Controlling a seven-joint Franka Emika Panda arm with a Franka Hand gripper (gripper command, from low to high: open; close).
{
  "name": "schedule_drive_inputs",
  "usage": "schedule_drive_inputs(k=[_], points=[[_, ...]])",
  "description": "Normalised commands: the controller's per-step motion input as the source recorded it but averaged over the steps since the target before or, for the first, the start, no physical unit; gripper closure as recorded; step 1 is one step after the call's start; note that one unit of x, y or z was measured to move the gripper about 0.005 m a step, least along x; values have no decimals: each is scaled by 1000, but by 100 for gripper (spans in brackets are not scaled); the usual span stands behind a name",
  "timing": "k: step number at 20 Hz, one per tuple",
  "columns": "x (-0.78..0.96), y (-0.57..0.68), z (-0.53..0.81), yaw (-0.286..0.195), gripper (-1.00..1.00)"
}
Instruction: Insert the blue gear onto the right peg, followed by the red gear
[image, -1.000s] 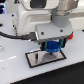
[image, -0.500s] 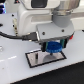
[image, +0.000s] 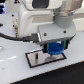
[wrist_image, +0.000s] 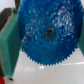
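a grey rectangular plate (image: 44, 59) with a black edge lies flat on a white table (image: 15, 70) in the exterior view, its long side running from that view's left toward its right. part of the plate's surface is covered from above and cannot be inspected. the table surface is glossy, with pale reflections. at the exterior view's left edge stands a white object (image: 6, 30) with dark markings, too blurred to identify. in the wrist view, a small red patch (wrist_image: 2, 81) shows at 1 corner of the frame; its nature cannot be determined.
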Motion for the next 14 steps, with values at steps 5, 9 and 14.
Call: schedule_drive_inputs(k=[5, 9, 14], points=[[67, 18, 173, 0, 100], [46, -12, 243, 0, 100], [83, -38, 131, 0, 100]])
